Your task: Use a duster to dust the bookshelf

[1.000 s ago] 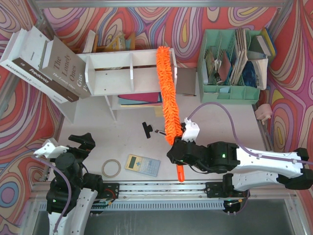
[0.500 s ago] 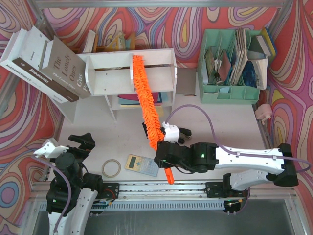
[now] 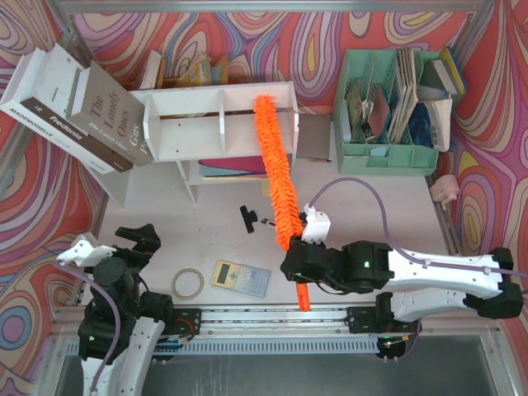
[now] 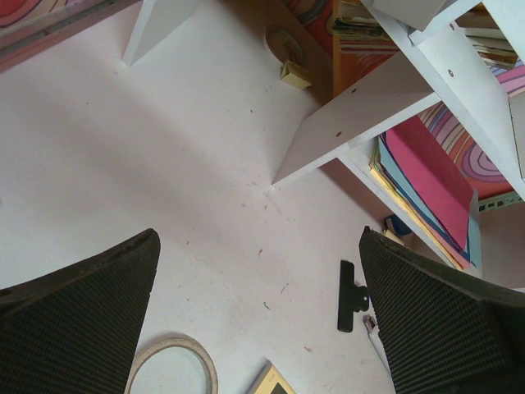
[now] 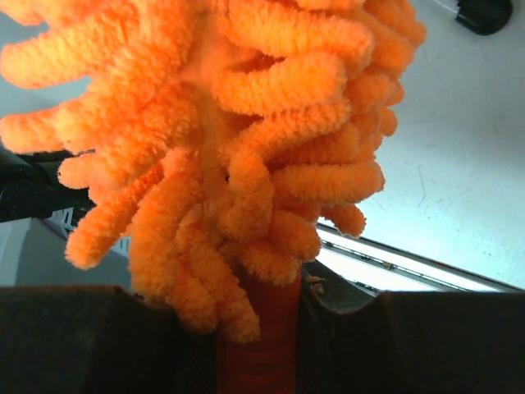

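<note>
The bright-orange fluffy duster (image 3: 277,173) slants from above the table up across the right end of the white bookshelf (image 3: 198,101), its tip over the top board. My right gripper (image 3: 297,257) is shut on the duster's orange handle (image 3: 302,295) just below the fluffy head. In the right wrist view the chenille (image 5: 230,123) fills the frame, with the handle (image 5: 258,349) pinched between the jaws. My left gripper (image 3: 139,241) hangs open and empty at the near left. Its wrist view shows the dark pads (image 4: 82,312) wide apart above the table and a shelf board (image 4: 369,107) beyond.
Large books (image 3: 74,107) lean against the shelf's left side. A mint-green file organizer (image 3: 388,107) stands at the back right. A tape roll (image 3: 187,283), a calculator (image 3: 240,278) and a black binder clip (image 3: 247,219) lie on the table near the front.
The right arm swept the duster left across the shelf's middle divider, then back right; its tip now lies over the right compartment. The left arm has not moved.
</note>
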You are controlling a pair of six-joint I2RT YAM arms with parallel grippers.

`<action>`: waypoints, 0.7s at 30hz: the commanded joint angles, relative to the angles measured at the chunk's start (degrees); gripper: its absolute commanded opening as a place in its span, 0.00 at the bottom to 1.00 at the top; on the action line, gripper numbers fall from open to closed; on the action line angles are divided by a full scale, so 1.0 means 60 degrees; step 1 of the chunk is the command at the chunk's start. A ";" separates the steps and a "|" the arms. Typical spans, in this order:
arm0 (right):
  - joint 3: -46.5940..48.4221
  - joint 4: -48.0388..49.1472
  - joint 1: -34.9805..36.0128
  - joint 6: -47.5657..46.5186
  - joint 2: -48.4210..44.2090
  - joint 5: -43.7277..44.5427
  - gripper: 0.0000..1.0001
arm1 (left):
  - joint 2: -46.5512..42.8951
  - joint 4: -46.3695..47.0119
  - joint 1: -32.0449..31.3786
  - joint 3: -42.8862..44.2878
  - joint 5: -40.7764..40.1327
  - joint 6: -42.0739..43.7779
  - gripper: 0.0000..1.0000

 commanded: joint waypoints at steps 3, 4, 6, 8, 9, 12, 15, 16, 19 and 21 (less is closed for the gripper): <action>0.0303 -0.0700 0.0035 0.0335 -0.0499 0.1226 0.00 | -0.0074 0.0136 0.0072 -0.0147 0.0088 0.0086 0.99; 0.0319 -0.0595 0.0036 0.0192 -0.0474 0.1187 0.00 | -0.0073 0.0133 0.0072 -0.0140 0.0081 0.0085 0.98; 0.0361 -0.0233 0.0036 -0.0131 -0.0348 0.1035 0.00 | -0.0080 0.0117 0.0072 -0.0135 0.0066 0.0089 0.98; 0.0381 0.0171 0.0036 -0.0485 -0.0111 0.0767 0.00 | -0.0087 0.0131 0.0073 -0.0153 0.0066 0.0092 0.99; 0.0380 0.0480 0.0043 -0.0729 0.0036 0.0596 0.00 | -0.0071 0.0129 0.0072 -0.0157 0.0060 0.0087 0.99; 0.0548 0.1115 0.0036 -0.1290 0.0516 0.0128 0.00 | -0.0055 0.0128 0.0065 -0.0157 0.0070 0.0089 0.98; 0.0818 0.1524 0.0036 -0.1760 0.0912 -0.0212 0.00 | -0.0039 0.0142 0.0072 -0.0149 0.0087 0.0085 0.99; 0.0896 0.1572 0.0036 -0.1861 0.0977 -0.0247 0.00 | -0.0041 0.0143 0.0072 -0.0138 0.0088 0.0092 0.98; 0.1002 0.1501 0.0036 -0.1958 0.0961 -0.0078 0.00 | -0.0066 0.0135 0.0072 -0.0138 0.0090 0.0093 0.98; 0.0948 0.1490 0.0036 -0.1975 0.0717 0.0123 0.00 | -0.0100 0.0128 0.0072 -0.0153 0.0088 0.0080 0.99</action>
